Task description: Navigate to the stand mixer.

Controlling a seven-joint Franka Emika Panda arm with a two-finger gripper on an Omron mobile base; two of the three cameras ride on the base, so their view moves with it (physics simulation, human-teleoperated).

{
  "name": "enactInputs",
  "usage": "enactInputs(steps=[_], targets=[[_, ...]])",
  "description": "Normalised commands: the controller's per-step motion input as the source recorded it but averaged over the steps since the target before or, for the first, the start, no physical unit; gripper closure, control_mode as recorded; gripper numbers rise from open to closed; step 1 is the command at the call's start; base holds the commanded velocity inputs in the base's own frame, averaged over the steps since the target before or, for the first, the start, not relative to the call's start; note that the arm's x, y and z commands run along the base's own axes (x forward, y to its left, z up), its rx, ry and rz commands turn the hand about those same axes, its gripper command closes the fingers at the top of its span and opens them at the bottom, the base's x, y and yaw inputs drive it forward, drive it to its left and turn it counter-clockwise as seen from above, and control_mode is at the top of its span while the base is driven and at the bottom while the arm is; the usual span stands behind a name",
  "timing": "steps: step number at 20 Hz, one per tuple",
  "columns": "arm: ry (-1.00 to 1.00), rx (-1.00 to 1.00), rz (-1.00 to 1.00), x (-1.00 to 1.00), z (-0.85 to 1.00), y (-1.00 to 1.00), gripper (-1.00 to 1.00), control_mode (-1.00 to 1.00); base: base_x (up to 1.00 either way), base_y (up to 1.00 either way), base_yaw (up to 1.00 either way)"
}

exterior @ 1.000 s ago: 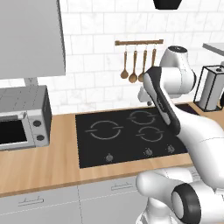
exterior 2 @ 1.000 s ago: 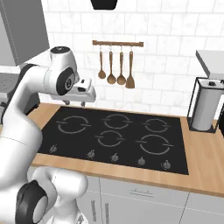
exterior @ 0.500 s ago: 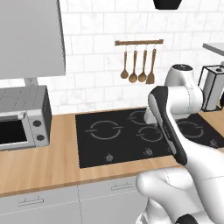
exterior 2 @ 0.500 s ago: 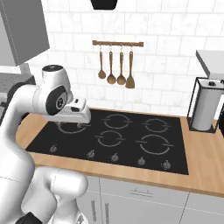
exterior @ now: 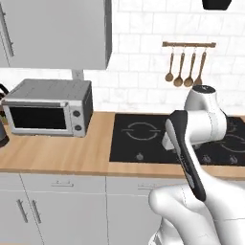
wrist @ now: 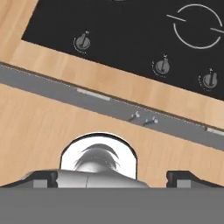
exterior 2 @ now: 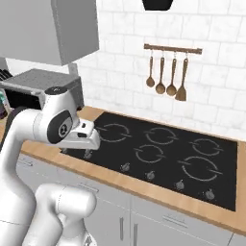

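The stand mixer is out of view. My gripper (wrist: 114, 183) hangs over the front edge of the wooden counter (wrist: 52, 52), just before the black hob (wrist: 131, 30) and its knobs. Its two dark fingertips (wrist: 41, 179) stand wide apart at the bottom of the hand view, open with nothing between them. In the right base view the white hand (exterior 2: 86, 137) is folded low at the hob's near left corner.
A boxy silver toaster oven (exterior: 48, 107) (exterior 2: 33, 84) sits on the counter (exterior: 57, 153) left of the hob (exterior: 143, 139), under a grey wall cabinet (exterior: 52, 33). Wooden utensils hang on a rail (exterior: 186, 62). A dark object (exterior: 2, 131) pokes in at the left edge.
The whole scene has slid right in both base views, so the base has turned left; the toaster oven is now fully in view. The arm has folded lower toward the counter edge.
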Motion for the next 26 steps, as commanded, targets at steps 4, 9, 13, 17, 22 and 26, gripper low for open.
enactInputs(steps=[4, 9, 13, 17, 22, 26], targets=[[0.00, 0.00, 0.00, 0.00, 0.00, 0.00, -1.00, 1.00, -0.02, 0.00, 0.83], [0.00, 0.00, 0.00, 0.00, 0.00, 0.00, -1.00, 1.00, 0.03, 0.01, 0.90], [0.00, 0.00, 0.00, 0.00, 0.00, 0.00, -1.00, 1.00, 0.07, 0.00, 0.93], [0.00, 0.00, 0.00, 0.00, 0.00, 0.00, -1.00, 1.00, 0.17, 0.01, 0.90], [0.00, 0.00, 0.00, 0.00, 0.00, 0.00, -1.00, 1.00, 0.31, 0.02, 0.87], [0.00, 0.00, 0.00, 0.00, 0.00, 0.00, -1.00, 1.00, 0.41, 0.00, 0.84]])
